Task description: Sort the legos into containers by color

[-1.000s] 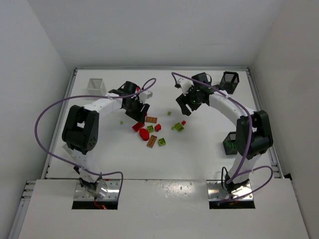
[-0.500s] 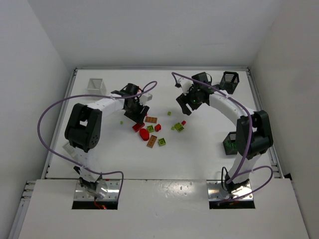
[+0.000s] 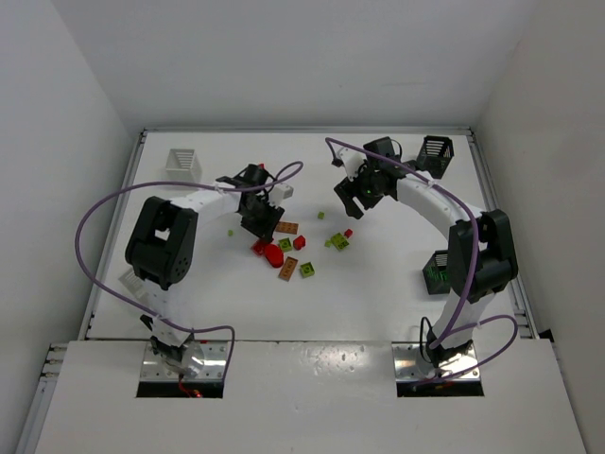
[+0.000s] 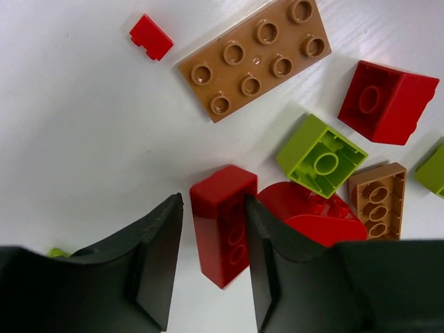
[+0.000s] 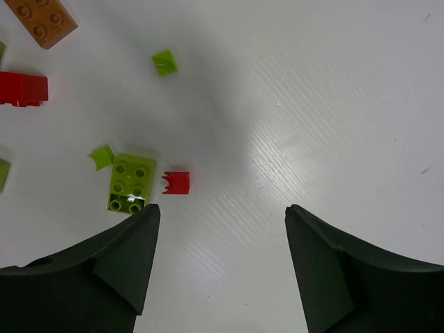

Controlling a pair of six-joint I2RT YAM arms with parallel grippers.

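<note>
Left gripper (image 4: 211, 208): fingers narrowly spread, straddling a red rectangular plastic brick (image 4: 222, 232) lying on the white table (image 4: 83, 125). One finger is against the brick's side and the other is just beside it.
Past the left fingertips: orange-brown eight-stud plastic plate (image 4: 255, 59).
Beside one left finger: lime-green square plastic brick (image 4: 321, 156), touching a red round plastic piece (image 4: 312, 215).
Right gripper (image 5: 220, 208): fingers spread wide, gripping nothing.
Just ahead of one right fingertip: tiny red plastic piece (image 5: 175, 182), next to a lime-green six-stud brick (image 5: 130, 182).
Well apart from both grippers' fingers: white slatted square basket (image 3: 183, 163), black slatted square basket (image 3: 435, 151).
</note>
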